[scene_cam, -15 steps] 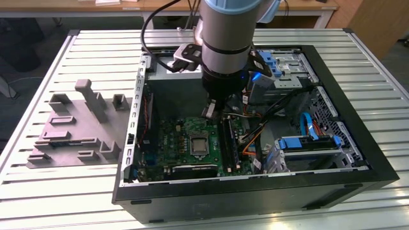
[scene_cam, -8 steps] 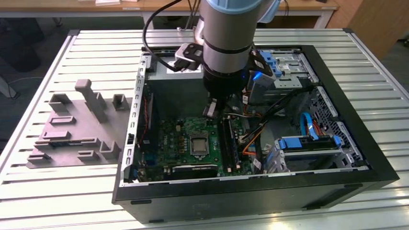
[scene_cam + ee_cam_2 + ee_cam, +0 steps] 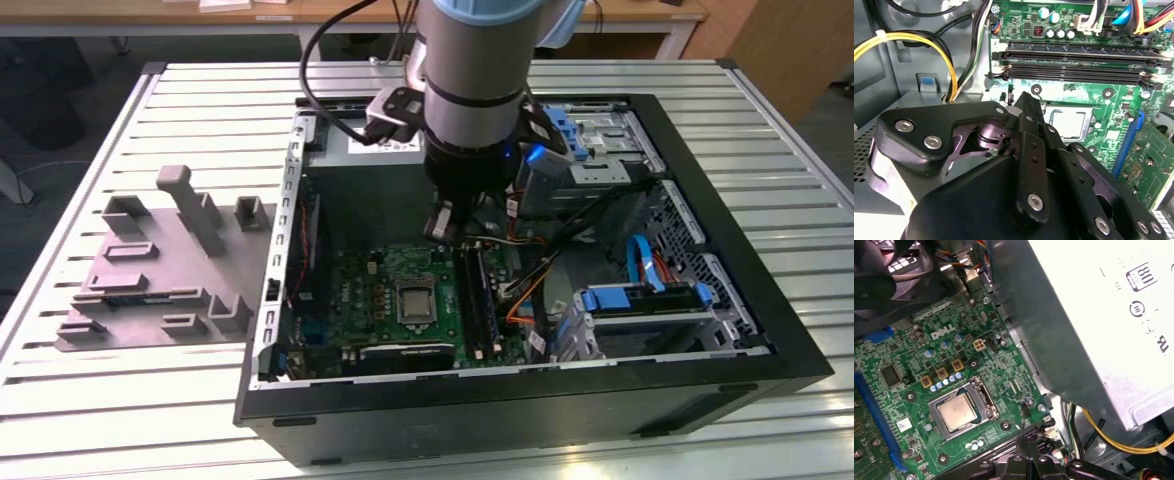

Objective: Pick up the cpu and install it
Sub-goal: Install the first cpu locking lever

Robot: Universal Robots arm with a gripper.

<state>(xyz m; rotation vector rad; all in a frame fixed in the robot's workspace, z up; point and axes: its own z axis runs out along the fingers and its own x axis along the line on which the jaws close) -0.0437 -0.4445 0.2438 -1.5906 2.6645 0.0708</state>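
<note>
**CPU sitting in socket, pincer hanging above the board**

The arm is reaching down into the open computer case (image 3: 747,330), which is lying on the slatted desk (image 3: 160,400). The pincer (image 3: 1026,107) is hanging over the green motherboard (image 3: 899,340), close above it. In the second wrist view its black fingers (image 3: 1029,150) are pressing together with no gap showing and nothing between them, so the pincer is reading as closed and empty.

The cpu (image 3: 957,411) is lying flat inside the metal socket frame (image 3: 985,399) on the motherboard, silvery top facing up; it also shows in the second wrist view (image 3: 1070,122) and the exterior view (image 3: 412,299). It is looking already seated, with the frame lying flat around it.

Key relation: the cpu is sitting just beyond the pincer tips and below them, on the side away from the big grey power supply box (image 3: 1094,315). It is square, so there is no long axis to line up with; its edges are running parallel to the memory slots (image 3: 1074,62) beside the socket. No contact between pincer and cpu is showing.

A grey fixture tray (image 3: 154,275) is resting on the desk beside the case, on the exterior view's left.
</note>
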